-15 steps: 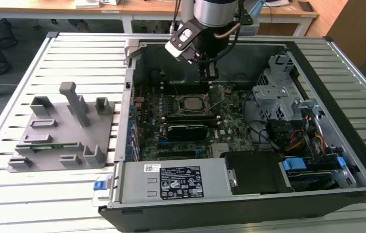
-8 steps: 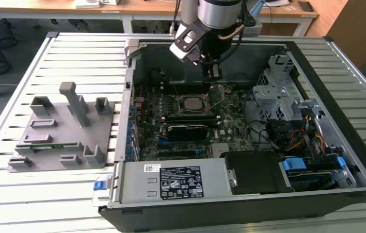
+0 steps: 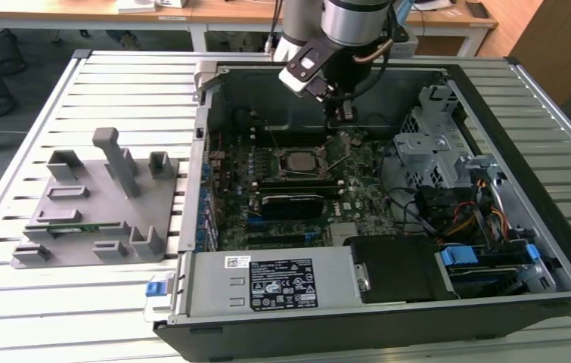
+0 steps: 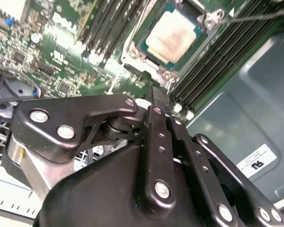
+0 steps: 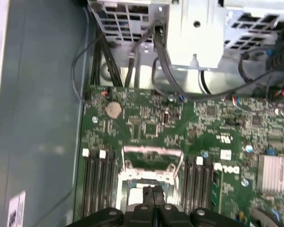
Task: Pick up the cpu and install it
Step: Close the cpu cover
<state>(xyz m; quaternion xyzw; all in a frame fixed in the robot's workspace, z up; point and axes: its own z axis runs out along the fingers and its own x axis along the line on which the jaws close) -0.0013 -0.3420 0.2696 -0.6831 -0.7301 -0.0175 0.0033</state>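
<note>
Gripper [image 4: 160, 97] linkage sits closest in both wrist views, its fingers [image 5: 148, 196] pressed together and clenched on nothing. Just below the fingertips, apart from them, the cpu [image 4: 173, 33] lies flat in its socket [image 4: 204, 21] on the green motherboard [image 5: 151, 125], silver top up. Black memory slots [image 5: 97, 182] run on either side of the socket under the gripper. In the exterior view the gripper [image 3: 345, 117] hangs inside the open computer case [image 3: 527, 234], above and slightly behind the cpu [image 3: 300, 161]. Grey fixture [image 3: 94, 212] rests on the slatted table [image 3: 23, 310], well apart from the gripper, outside the case.
</note>
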